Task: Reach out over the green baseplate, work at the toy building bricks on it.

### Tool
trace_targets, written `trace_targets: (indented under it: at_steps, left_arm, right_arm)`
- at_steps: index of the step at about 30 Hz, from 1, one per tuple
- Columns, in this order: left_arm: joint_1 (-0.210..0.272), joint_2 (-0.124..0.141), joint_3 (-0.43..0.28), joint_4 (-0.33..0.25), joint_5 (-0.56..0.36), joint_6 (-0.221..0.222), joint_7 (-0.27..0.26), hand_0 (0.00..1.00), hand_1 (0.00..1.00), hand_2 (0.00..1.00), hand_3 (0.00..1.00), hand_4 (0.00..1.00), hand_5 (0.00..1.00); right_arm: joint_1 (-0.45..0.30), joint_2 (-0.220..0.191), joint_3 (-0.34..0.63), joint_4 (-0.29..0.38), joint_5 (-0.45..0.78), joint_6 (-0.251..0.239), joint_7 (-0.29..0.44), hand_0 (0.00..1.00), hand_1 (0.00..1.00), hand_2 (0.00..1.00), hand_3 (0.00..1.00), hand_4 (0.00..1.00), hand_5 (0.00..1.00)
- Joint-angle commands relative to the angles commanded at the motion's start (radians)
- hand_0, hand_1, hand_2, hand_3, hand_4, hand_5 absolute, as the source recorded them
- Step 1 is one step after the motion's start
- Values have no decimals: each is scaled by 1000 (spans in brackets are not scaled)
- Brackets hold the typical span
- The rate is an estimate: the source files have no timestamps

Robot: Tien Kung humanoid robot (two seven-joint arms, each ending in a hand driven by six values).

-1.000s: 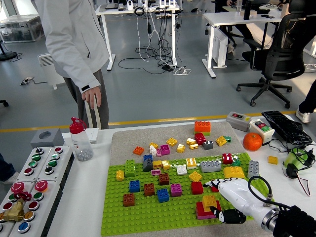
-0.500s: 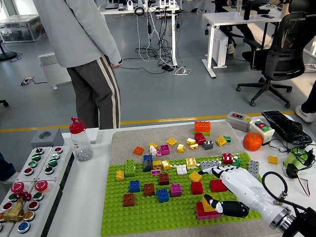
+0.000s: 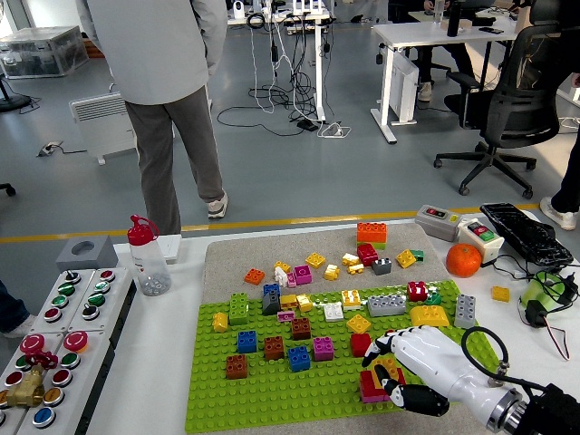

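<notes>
Button box (image 3: 56,344) sat at bench left edge, bottle (image 3: 145,257) beside it. Green baseplate (image 3: 272,385) lay centre, bricks scattered. Right robot hand (image 3: 405,367) curled over red-yellow brick stack (image 3: 374,381). Orange (image 3: 463,260), keyboard (image 3: 526,234) far right.

Beyond the table we see a glossy grey floor (image 3: 299,172) crossed by a yellow tape line (image 3: 299,220), white desks (image 3: 272,18) with tangled black cables (image 3: 290,113) beneath, a black wheeled office chair (image 3: 517,100) at right, and a white radiator (image 3: 95,122) at left.
</notes>
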Motion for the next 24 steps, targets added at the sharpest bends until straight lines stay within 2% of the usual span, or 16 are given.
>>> trace_targets:
  at_steps: [8,22,24]
  left_arm:
    - [-4,1,2,0,-5,0,-2,664,610,562,439,242,998]
    - [-8,1,2,0,-7,0,-3,664,610,562,439,242,998]
    - [-8,1,3,0,-7,0,-3,664,610,562,439,242,998]
  right_arm:
    - [13,5,-12,-11,-10,27,-18,572,630,621,573,310,190]
    - [8,-2,-6,6,-28,19,-20,560,622,613,571,318,194]
    - [8,-2,-6,7,-28,20,-20,535,612,603,565,318,193]
